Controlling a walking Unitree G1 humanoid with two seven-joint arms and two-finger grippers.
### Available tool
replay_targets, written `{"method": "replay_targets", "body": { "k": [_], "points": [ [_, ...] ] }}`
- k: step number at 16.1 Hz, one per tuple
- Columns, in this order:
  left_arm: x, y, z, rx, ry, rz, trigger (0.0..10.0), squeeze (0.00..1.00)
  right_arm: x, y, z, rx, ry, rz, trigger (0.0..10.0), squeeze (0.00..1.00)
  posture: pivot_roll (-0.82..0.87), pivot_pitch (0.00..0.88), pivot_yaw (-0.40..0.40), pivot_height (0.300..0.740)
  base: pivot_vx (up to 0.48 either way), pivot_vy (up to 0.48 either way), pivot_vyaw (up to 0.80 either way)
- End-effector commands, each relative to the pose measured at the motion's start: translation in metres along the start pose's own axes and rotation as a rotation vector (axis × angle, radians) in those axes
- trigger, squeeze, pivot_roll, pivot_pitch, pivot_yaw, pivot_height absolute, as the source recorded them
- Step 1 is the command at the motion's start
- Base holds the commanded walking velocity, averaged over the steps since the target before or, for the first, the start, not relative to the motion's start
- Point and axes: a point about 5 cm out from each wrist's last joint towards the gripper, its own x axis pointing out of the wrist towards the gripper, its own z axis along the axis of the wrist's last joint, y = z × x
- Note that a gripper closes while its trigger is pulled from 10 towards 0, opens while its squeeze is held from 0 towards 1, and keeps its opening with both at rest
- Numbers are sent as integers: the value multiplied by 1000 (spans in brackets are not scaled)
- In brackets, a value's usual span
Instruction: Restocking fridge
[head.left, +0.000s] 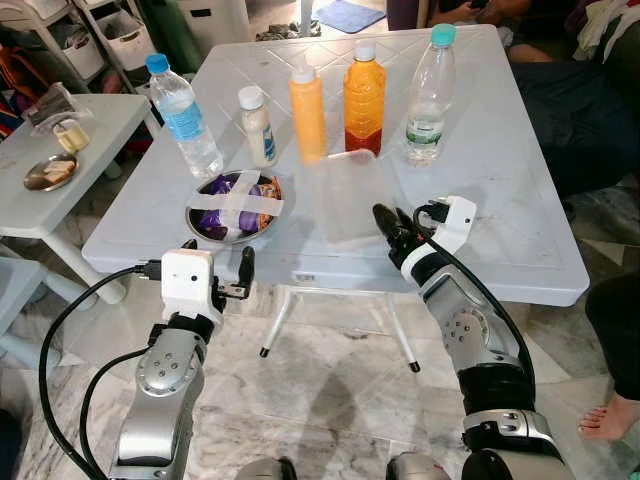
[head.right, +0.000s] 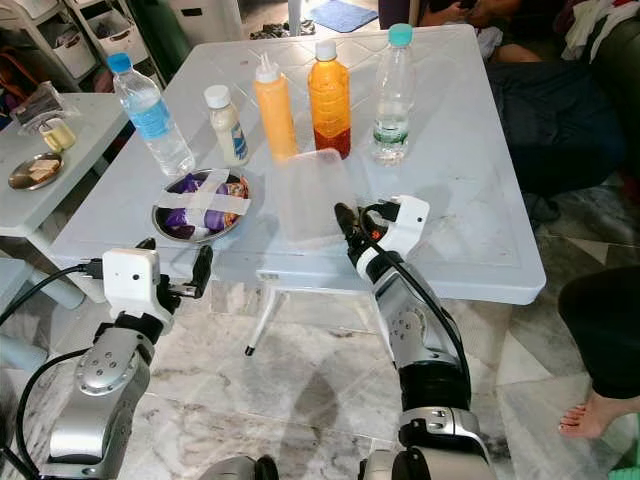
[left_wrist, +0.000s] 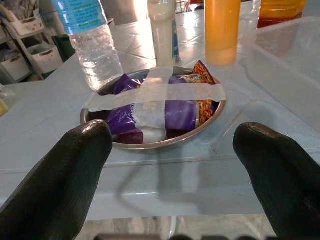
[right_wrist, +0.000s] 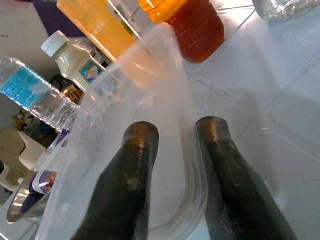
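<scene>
Head views: the clear, thin-walled rectangular plastic container (head.left: 343, 195) sits near the front edge of the white plastic table (head.left: 500, 190), before the orange bottles. The right gripper (head.left: 392, 229) grips its right-hand rim. The left gripper (head.left: 215, 272) hovers short of the taped steel bowl of purple snack packets (head.left: 235, 207).

Left wrist view: fingers (left_wrist: 65, 175) spread wide, empty.

Right wrist view: fingers (right_wrist: 130, 170) pinch the container wall, one inside, one outside. It is probably light, flexible and slippery; grip the stiffer rim. No label text is legible.

clear glossy plastic container (head.left: 345, 195), shiny metal bowl (head.left: 200, 228), smooth pale plastic table (head.left: 500, 190), glossy black fingers (right_wrist: 135, 170)
</scene>
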Motion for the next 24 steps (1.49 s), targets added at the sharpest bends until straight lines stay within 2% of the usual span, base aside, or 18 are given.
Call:
{"method": "replay_targets", "body": {
  "k": [1,6,8,9,12,14,15,17,18,19,20,21,24],
  "points": [
    [-1,2,-2,9,8,5,10000,0,-1,-3,-9,17,36,-36,0,0,-71,98,129,740,0,0,0],
    [0,0,-2,-4,7,12,10000,0,-1,-1,-2,68,-19,-81,0,0,-75,103,126,740,0,0,0],
    [0,1,-5,-11,26,54,10000,0,-3,1,1,61,-32,-85,0,0,-78,104,125,740,0,0,0],
    [1,3,-7,-14,46,79,10000,0,-6,2,2,40,-39,-88,10000,0,-78,105,124,740,0,0,0],
    [-1,2,-9,-25,62,83,10000,0,-20,9,5,-109,-70,-71,10000,0,-82,111,120,740,0,0,0],
    [-1,2,-11,-10,68,91,10000,0,-30,10,12,-95,-121,-82,10000,0,-85,103,117,740,0,0,0],
    [1,2,-11,-14,72,97,10000,0,-40,5,8,-89,-102,-119,10000,0,-93,99,117,740,0,0,0],
    [2,1,-12,-13,75,87,10000,0,-45,2,3,-98,-91,-134,10000,0,-97,93,121,740,-253,0,0],
    [3,-1,-12,-14,75,79,10000,0,-47,2,2,-88,-90,-141,9059,0,-100,90,122,740,-259,0,0],
    [4,-2,-11,-14,74,75,10000,0,-46,5,2,-93,-92,-136,0,0,-100,89,122,740,-285,0,0],
    [5,-3,-11,-14,72,73,10000,0,-45,6,3,-96,-92,-131,3333,0,-101,86,121,740,-285,0,0],
    [5,-3,-11,-15,72,74,10000,0,-44,6,2,-95,-86,-133,10000,0,-100,85,118,740,-349,0,0],
    [5,-1,-12,-14,72,80,10000,0,-44,-2,2,-147,-67,-179,10000,0,-95,83,111,740,-346,0,0]
  ]
}}
